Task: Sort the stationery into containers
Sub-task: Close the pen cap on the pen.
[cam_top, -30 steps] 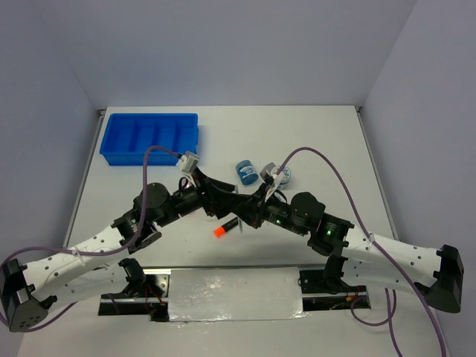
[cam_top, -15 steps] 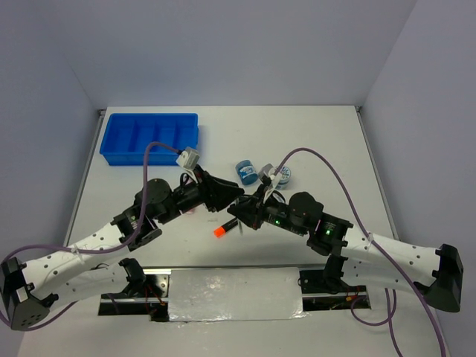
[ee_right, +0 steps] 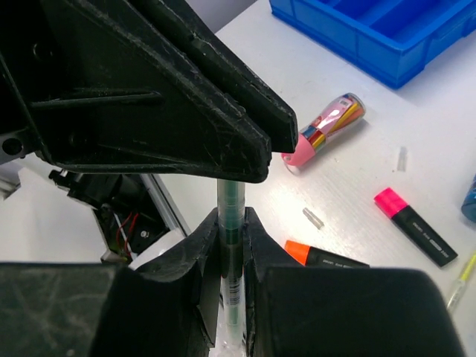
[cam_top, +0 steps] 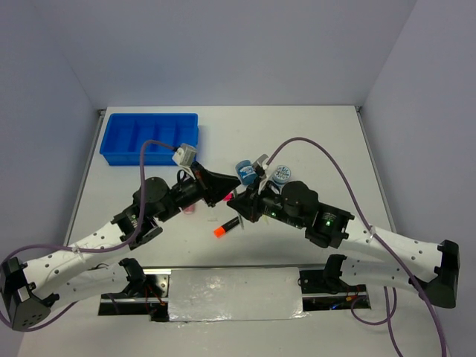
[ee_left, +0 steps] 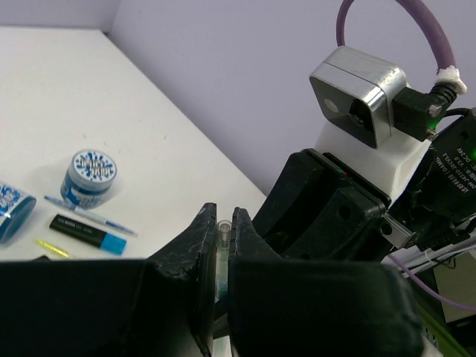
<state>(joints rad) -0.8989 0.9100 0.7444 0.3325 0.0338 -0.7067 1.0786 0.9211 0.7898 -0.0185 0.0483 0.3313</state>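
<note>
A thin clear pen with green ink (ee_right: pixel 230 195) is held off the table between both arms. My right gripper (ee_right: pixel 231 217) is shut on its barrel. My left gripper (ee_left: pixel 222 217) is shut on the pen's (ee_left: pixel 222 242) other end, the clear tip showing between its fingers. From above, the left gripper (cam_top: pixel 226 195) and the right gripper (cam_top: pixel 238 202) meet nose to nose over the table's middle. The blue divided tray (cam_top: pixel 149 158) stands at the far left, apart from both grippers.
On the table lie an orange-ended marker (cam_top: pixel 227 227), a pink-ended marker (ee_right: pixel 413 224), a pink tube (ee_right: pixel 324 129) and a small clear cap (ee_right: pixel 313 218). One round blue jar stands and another lies on its side behind the grippers. A blue-ended marker (ee_left: pixel 87 228) and a thin pen (ee_left: pixel 89 216) lie near one jar.
The left gripper has gone from wide open to shut on the free end of the pen. Both arms have shifted a little farther from the near edge; the right grip is unchanged.
</note>
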